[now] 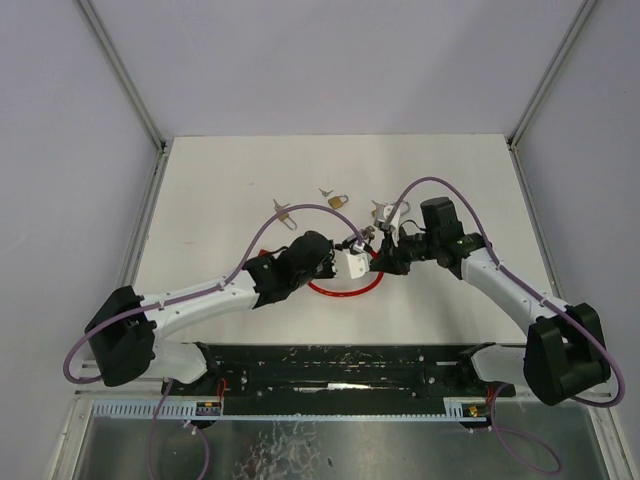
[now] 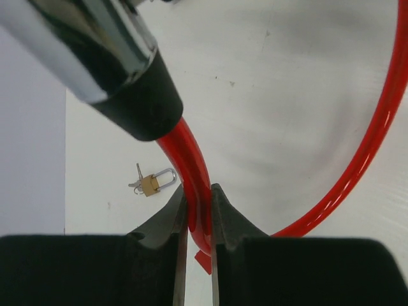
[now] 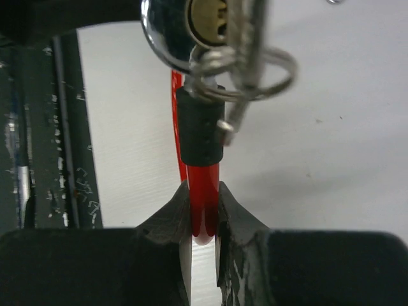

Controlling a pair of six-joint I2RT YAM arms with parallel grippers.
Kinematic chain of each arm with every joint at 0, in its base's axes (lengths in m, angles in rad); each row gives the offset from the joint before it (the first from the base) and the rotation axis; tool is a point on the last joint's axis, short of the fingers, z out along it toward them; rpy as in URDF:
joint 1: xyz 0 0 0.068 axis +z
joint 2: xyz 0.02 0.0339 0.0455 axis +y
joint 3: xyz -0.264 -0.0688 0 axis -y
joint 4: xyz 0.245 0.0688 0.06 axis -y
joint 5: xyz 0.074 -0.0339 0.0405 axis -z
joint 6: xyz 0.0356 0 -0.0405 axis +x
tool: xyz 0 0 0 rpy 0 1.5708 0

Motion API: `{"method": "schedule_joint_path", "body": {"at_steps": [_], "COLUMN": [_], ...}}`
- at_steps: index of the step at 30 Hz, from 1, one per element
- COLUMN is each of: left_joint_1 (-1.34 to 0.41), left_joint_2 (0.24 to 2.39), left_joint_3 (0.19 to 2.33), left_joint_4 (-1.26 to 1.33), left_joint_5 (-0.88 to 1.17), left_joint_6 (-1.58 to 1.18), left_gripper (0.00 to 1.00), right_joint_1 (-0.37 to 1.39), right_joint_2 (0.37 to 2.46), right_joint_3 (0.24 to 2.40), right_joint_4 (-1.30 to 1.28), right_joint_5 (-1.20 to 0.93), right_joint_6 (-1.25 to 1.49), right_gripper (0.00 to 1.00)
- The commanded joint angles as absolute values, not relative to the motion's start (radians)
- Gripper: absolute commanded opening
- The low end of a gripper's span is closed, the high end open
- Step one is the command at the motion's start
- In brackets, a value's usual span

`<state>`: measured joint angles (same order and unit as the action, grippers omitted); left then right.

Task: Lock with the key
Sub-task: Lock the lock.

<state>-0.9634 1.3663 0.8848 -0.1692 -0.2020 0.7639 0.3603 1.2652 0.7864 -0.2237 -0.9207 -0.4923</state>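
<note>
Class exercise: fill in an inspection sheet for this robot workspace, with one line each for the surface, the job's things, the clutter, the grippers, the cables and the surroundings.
Surface: white table, flat.
Job's things: red plastic-coated cable lock, looped between the arms. At its chrome lock head, a steel key on a ring sits at the keyhole; whether it is inserted cannot be told.
Clutter: small brass padlocks with keys lie beyond the arms.
Grippers: left gripper is shut on the red cable. Right gripper is shut on it below the black collar.
Cables: purple cables loop along both arms.
Surroundings: pale grey walls with metal posts.
</note>
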Motion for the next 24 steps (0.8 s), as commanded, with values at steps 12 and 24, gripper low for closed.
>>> {"method": "schedule_joint_path", "body": {"at_steps": [12, 24], "left_joint_1": [-0.944, -0.943], "left_joint_2": [1.246, 1.235], "left_joint_3": [0.888, 0.878], "left_joint_4": [-0.310, -0.346], "left_joint_5": [-0.071, -0.138], "left_joint_6": [0.807, 0.848], "left_gripper": [0.00, 0.00], "right_joint_1": [0.447, 0.352], "right_joint_2": [1.227, 1.292], "right_joint_3": [0.860, 0.973], "right_joint_4": [-0.297, -0.610], "right_joint_5": [-0.810, -1.374], "right_joint_6": [-0.575, -0.724], "right_gripper": [0.00, 0.00]}}
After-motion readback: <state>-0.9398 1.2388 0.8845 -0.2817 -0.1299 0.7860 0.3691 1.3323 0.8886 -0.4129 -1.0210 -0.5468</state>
